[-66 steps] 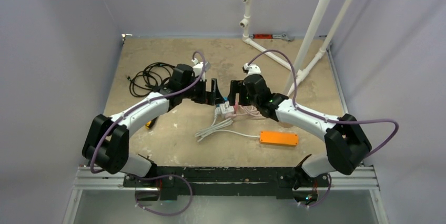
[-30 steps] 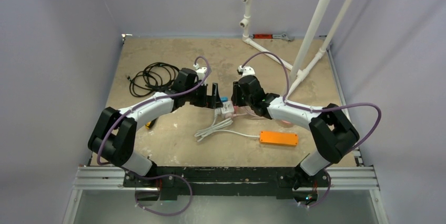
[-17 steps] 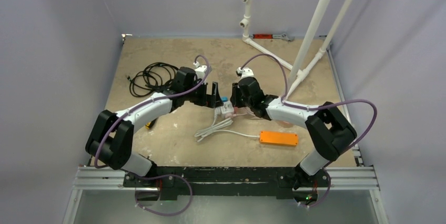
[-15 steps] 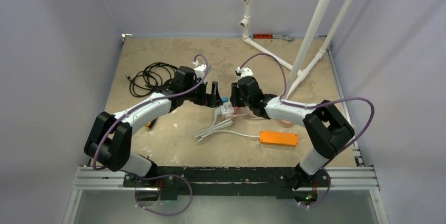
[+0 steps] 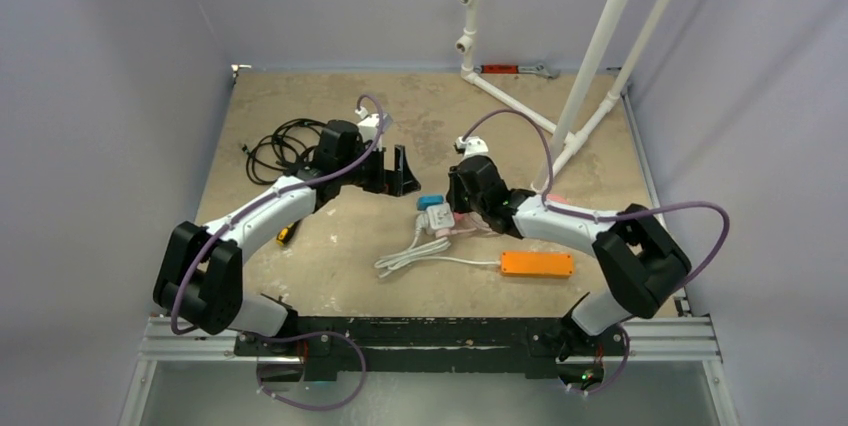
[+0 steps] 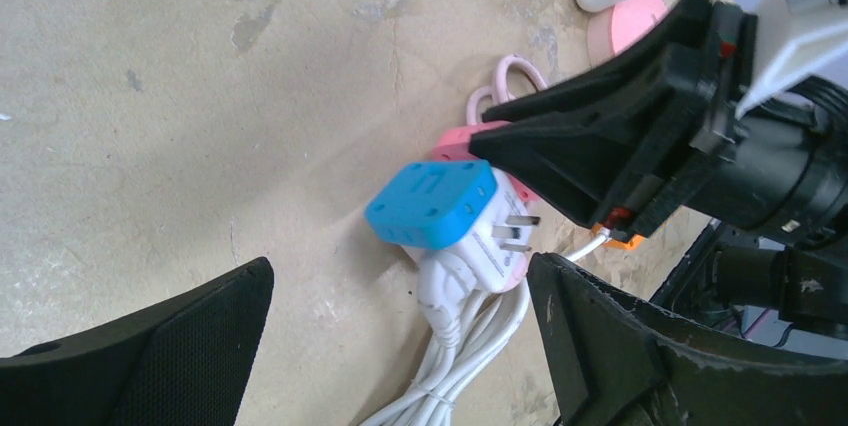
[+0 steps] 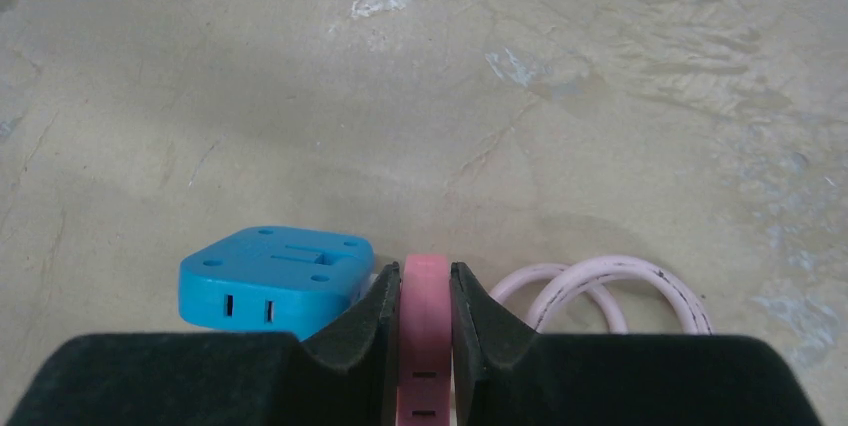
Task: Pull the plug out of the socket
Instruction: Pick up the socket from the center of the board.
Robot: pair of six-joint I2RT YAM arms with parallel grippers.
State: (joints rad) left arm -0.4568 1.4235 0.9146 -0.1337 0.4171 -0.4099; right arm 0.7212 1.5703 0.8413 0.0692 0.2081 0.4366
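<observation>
The orange power strip (image 5: pixel 537 264) lies near-right on the table, its white cable (image 5: pixel 450 259) running left toward a blue-capped adapter (image 6: pixel 435 204) whose prongs (image 6: pixel 515 231) show bare, but the plug is not out yet. My right gripper (image 7: pixel 425 291) pinches narrowly on a pink block (image 7: pixel 425 346) beside it. My left gripper (image 6: pixel 400 276) gapes wide, holding nothing.

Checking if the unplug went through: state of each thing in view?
left gripper: open, holding nothing
right gripper: shut on pink block
pink block: clamped edge-on
blue-capped adapter: prongs bare, still against pink block
orange power strip: lying flat, untouched
white cable: bundled
black cable: coiled
</observation>
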